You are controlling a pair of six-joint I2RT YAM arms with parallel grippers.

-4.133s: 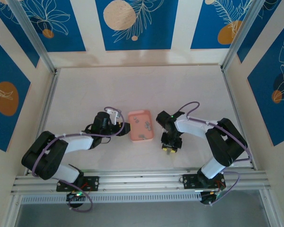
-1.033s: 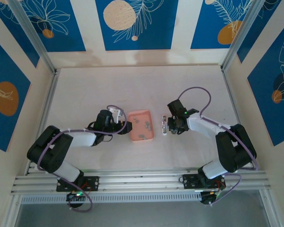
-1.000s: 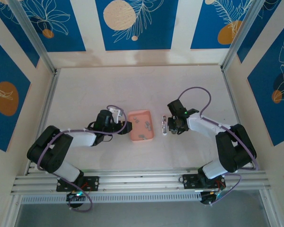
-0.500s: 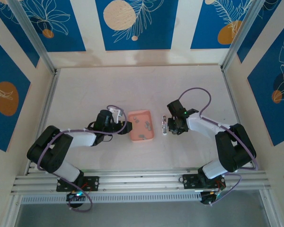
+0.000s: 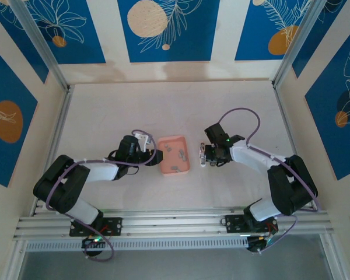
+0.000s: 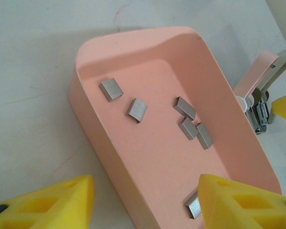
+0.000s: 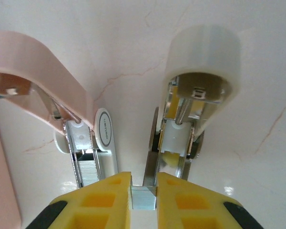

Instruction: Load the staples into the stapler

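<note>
The salmon-pink tray point(image 5: 174, 168) point(image 6: 148, 167) holds several small grey staples point(image 6: 137, 109), with more of the staples point(image 5: 179, 153) seen from above. My left gripper point(image 5: 154, 156) point(image 6: 145, 205) is open, its yellow fingers point(image 6: 47, 202) straddling the tray's near-left wall. One staple strip point(image 6: 194, 206) lies by the right finger. The stapler point(image 5: 202, 154) point(image 7: 200, 62) lies opened just right of the tray, its pink lid point(image 7: 33, 81) swung aside and its magazine point(image 7: 88, 167) exposed. My right gripper point(image 5: 212, 156) point(image 7: 144, 198) is shut on a staple strip point(image 7: 144, 199) at the near end of a second, cream stapler.
White tabletop point(image 5: 163, 111) with aluminium rails on both sides and along the near edge point(image 5: 175, 224). The pink stapler point(image 6: 264, 95) sits close beside the tray's right wall. Blue patterned walls enclose the workspace.
Over four seconds my right gripper came up from near the front edge to the opened cream stapler. In the last second it edged slightly left. The left arm stayed still.
</note>
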